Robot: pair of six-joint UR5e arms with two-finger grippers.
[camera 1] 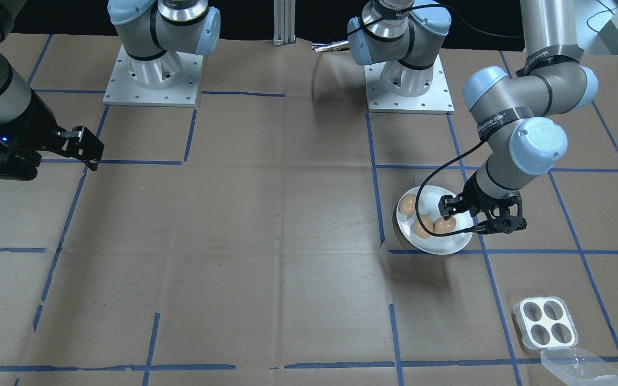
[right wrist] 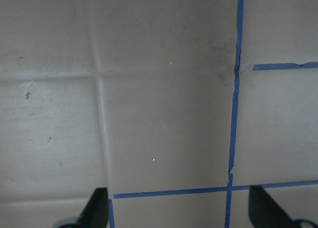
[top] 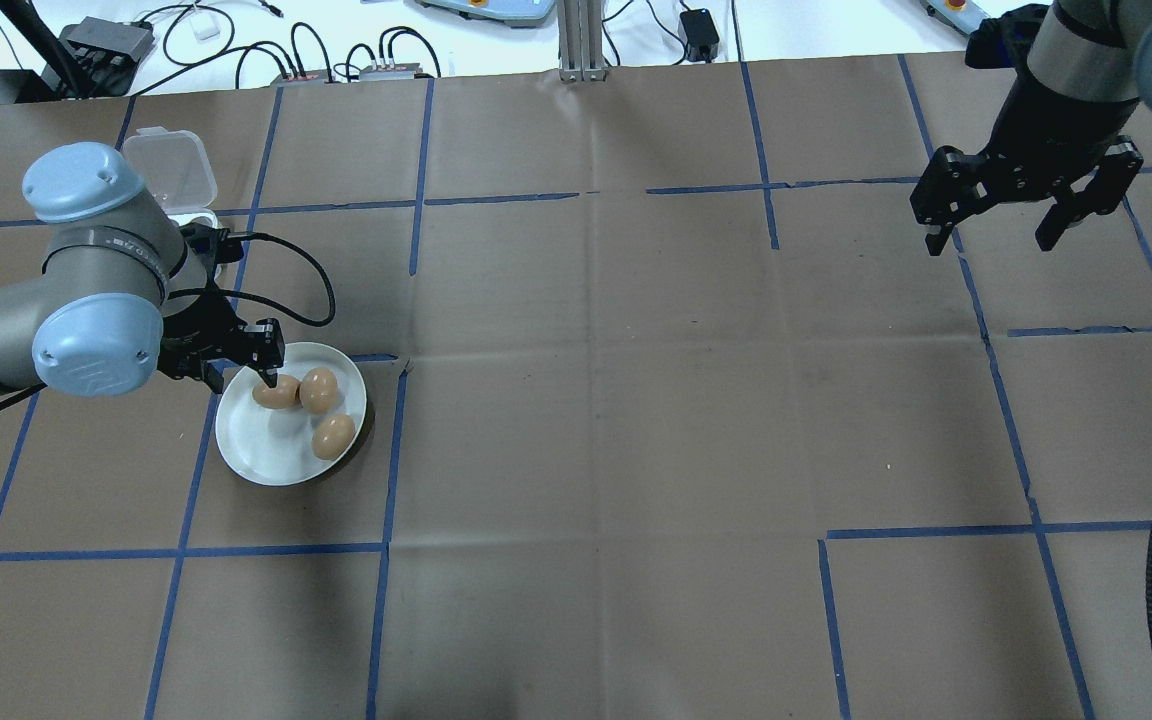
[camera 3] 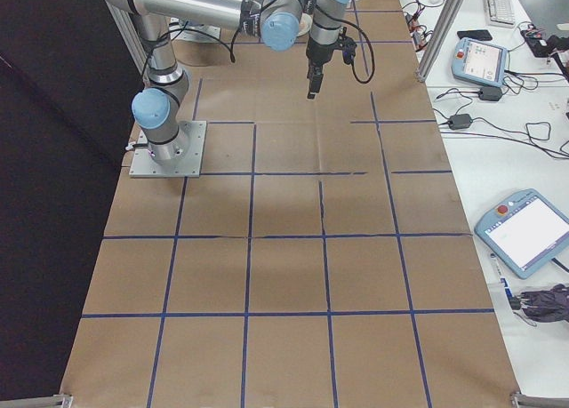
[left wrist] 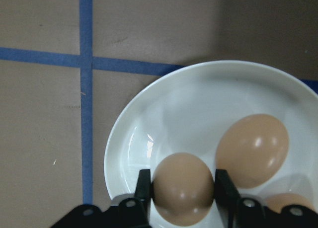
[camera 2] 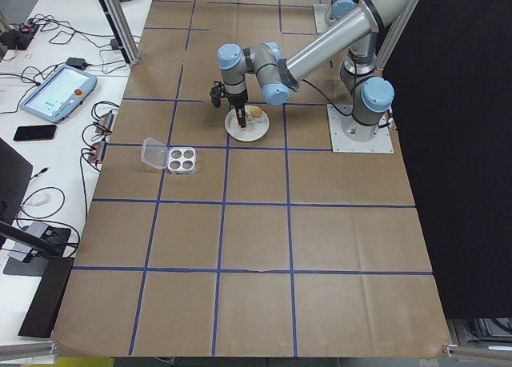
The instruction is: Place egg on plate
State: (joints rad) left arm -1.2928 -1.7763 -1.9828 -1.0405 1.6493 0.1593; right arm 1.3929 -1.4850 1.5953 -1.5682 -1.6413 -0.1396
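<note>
Now left gripper (left wrist: 183, 188) hovers over an egg (left wrist: 183, 187) on the plate (left wrist: 198, 104).

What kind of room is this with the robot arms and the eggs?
Most likely a robot test lab. The table is covered in brown paper with a blue tape grid, touchscreen control pendants lie on side benches, and the left gripper hovers over an egg on a plate.
</note>
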